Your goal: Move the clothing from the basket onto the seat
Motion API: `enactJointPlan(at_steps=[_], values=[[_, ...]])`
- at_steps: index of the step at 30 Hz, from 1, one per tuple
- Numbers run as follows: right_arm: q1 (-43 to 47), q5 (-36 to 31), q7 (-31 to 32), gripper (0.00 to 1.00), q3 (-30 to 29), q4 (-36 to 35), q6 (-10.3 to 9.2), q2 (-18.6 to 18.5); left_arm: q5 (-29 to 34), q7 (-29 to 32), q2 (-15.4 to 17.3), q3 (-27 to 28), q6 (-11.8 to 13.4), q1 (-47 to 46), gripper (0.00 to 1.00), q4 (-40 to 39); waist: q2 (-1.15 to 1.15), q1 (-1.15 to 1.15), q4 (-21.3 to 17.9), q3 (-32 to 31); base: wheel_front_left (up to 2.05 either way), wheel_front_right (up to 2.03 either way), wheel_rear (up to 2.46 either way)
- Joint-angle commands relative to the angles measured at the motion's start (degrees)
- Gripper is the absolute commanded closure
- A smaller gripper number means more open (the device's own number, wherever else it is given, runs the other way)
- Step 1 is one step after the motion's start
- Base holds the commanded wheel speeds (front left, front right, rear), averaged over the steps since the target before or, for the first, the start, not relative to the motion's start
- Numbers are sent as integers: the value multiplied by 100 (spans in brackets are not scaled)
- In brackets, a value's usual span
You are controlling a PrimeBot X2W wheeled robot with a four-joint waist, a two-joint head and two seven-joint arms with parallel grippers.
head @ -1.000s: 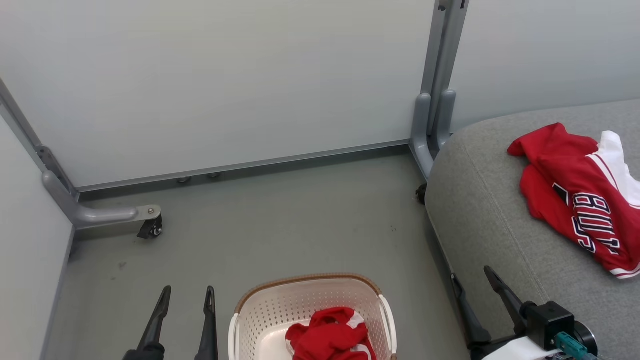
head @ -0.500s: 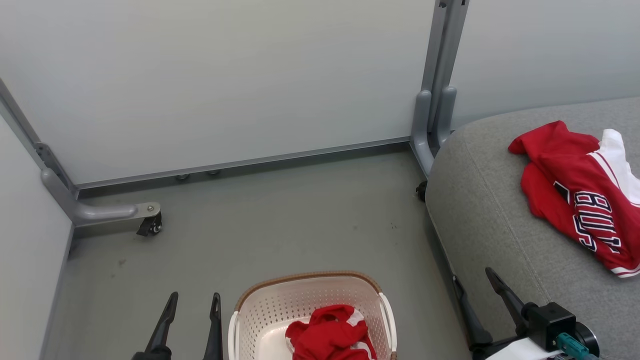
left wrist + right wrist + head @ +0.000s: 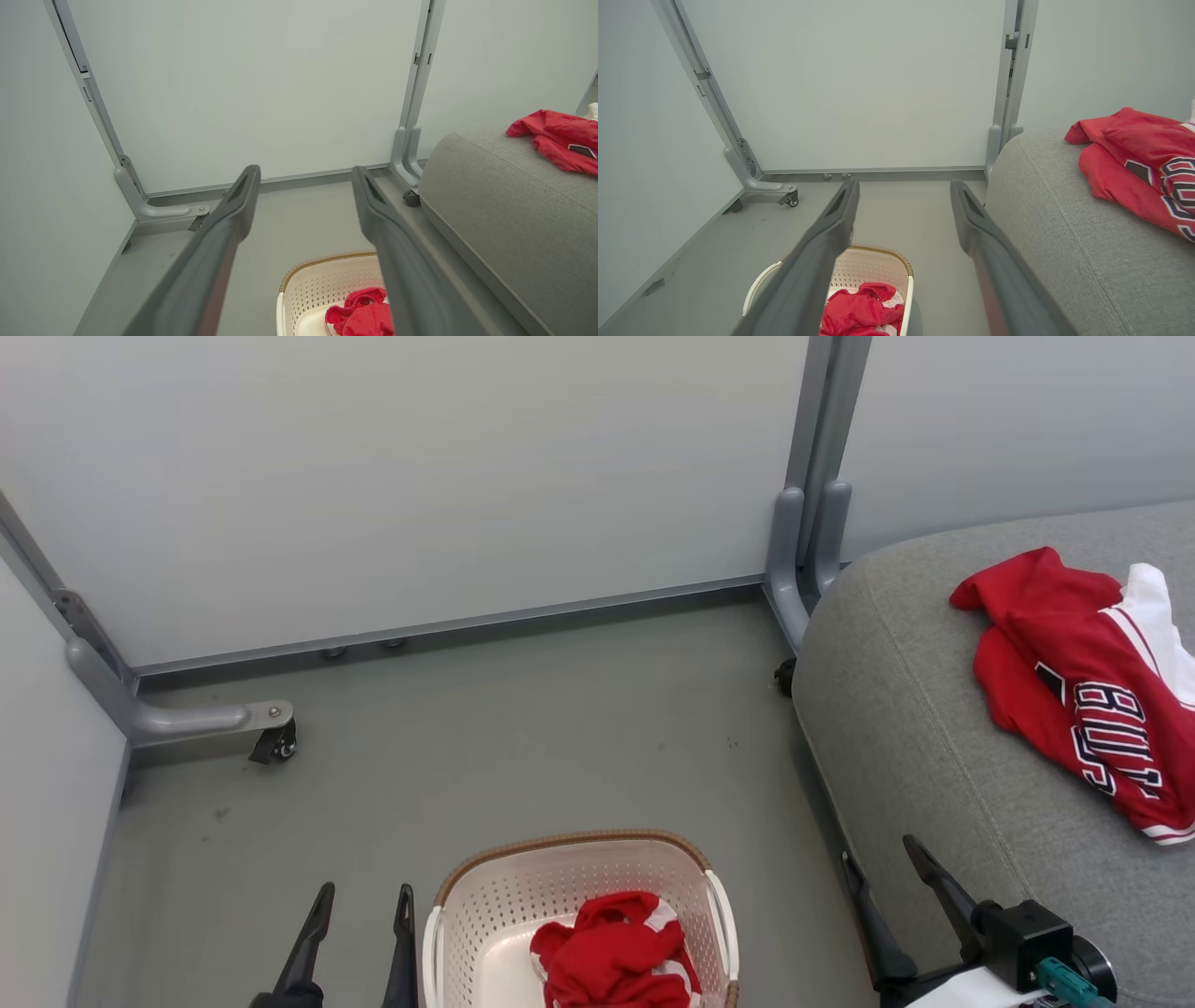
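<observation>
In the head view, the basket (image 3: pixel 485 915) is being seen standing on the grey floor (image 3: pixel 513 737) at the near centre, and a crumpled red garment (image 3: pixel 611 957) is lying inside it. To the right, the seat (image 3: pixel 915 737) is being occupied by a red jersey (image 3: pixel 1074 700) with white trim and dark-outlined lettering, lying well apart from the basket. The left end effector (image 3: pixel 364 893) is being held just left of the basket, its fingers spread with nothing between them. The right end effector (image 3: pixel 878 849) is being held beside the near left edge of the seat, likewise spread and empty. Pale partition panels (image 3: pixel 420 476) are being shown at the far side.

In the left wrist view, the two dark fingers are being held wide apart above the floor. The basket with the red garment is being seen near and to the right, partly behind the right finger. The seat is rising at the right, with the red jersey on its far part.

In the right wrist view, the fingers are again being held spread, gripping nothing. The basket with the red garment is being seen near, partly behind the left finger, and the seat is stretching along the right with the red jersey lying on top.
</observation>
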Motion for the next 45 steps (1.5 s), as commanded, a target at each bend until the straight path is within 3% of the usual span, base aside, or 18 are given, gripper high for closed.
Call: enactJointPlan(at_steps=[1, 13, 23, 33, 40, 45], values=[[-20, -20, -28, 0, 2, -22, -8, -28, 63, -5, 1, 0, 35, -53, 0, -3, 62, 0, -9, 72, 0, 0, 0], [-397, -95, -28, 0, -69, -154, -8, -77, 99, -5, 1, -206, 51, -550, 0, 186, 62, 0, 6, 951, 0, 0, 0], [-1248, -163, -28, 0, -257, -397, -7, -92, 434, -5, 10, -712, -286, -1755, 0, 807, 62, 0, -97, 2282, 0, 0, 0], [-2041, -275, -28, 0, -354, -760, -8, -208, 552, -4, 103, -1804, -479, -3698, 0, 2391, 62, 0, -148, 3859, 0, 0, 0], [-2578, -394, -28, 0, -389, -966, -8, -315, 242, -6, 223, -3209, -482, -5158, 0, 3770, 62, 0, -186, 4817, 0, 0, 0], [-2837, -460, -28, 0, -380, -1126, -8, -357, -50, -5, 142, -3880, -483, -5994, 0, 4719, 62, 0, -213, 5286, 0, 0, 0]])
